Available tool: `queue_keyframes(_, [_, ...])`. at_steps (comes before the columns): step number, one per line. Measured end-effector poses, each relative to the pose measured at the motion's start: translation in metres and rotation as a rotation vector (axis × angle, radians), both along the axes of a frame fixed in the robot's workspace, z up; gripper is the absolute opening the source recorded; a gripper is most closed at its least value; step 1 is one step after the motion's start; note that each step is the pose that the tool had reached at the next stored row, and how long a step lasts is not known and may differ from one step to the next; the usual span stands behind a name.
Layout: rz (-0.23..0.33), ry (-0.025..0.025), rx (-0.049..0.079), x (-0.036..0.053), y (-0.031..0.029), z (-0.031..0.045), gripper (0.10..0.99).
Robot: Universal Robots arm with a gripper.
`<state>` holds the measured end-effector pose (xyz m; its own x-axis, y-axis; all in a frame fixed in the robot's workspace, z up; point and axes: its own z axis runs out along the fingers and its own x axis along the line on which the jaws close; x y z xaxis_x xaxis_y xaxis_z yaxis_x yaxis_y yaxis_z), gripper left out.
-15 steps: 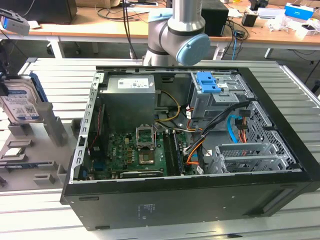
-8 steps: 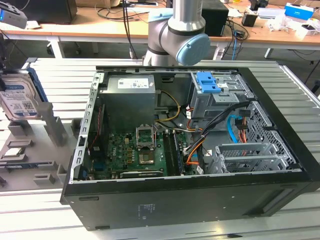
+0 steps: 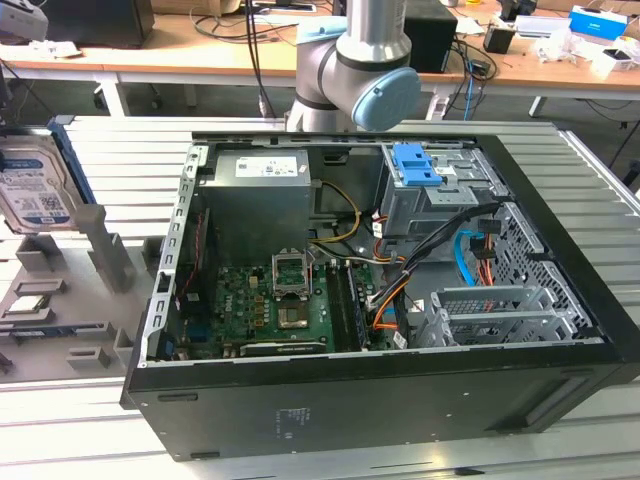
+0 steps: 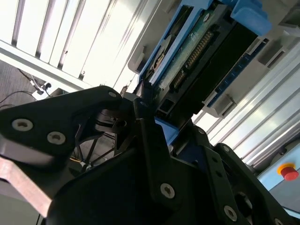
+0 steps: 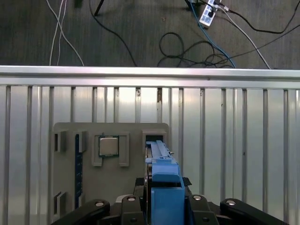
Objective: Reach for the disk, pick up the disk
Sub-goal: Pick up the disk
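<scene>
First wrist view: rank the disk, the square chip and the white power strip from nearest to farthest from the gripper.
1. disk: held in the gripper, above the grey holder.
2. square chip: seated in the holder beside the disk.
3. white power strip: on the floor, beyond the table.

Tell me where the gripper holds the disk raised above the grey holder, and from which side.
The gripper holds the disk across its two broad flat faces, near the upper edge, from above. It is raised out of the grey holder, so its lower part is free, while the thin blue-railed edge points up and both faces offer flat, parallel surfaces.
</scene>
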<state>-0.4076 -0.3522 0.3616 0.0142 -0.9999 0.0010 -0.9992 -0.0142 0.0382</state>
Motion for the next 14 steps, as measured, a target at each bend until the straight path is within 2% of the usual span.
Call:
queue_keyframes(1, [0.0, 0.0001, 0.0, 0.0, 0.0, 0.0024, 0.369])
queue_keyframes(5, [0.0, 0.0, 0.0, 0.0002, 0.0, 0.0239, 0.369])
queue_keyframes(14, [0.0, 0.0001, 0.0, 0.0004, 0.0, 0.0485, 0.369])
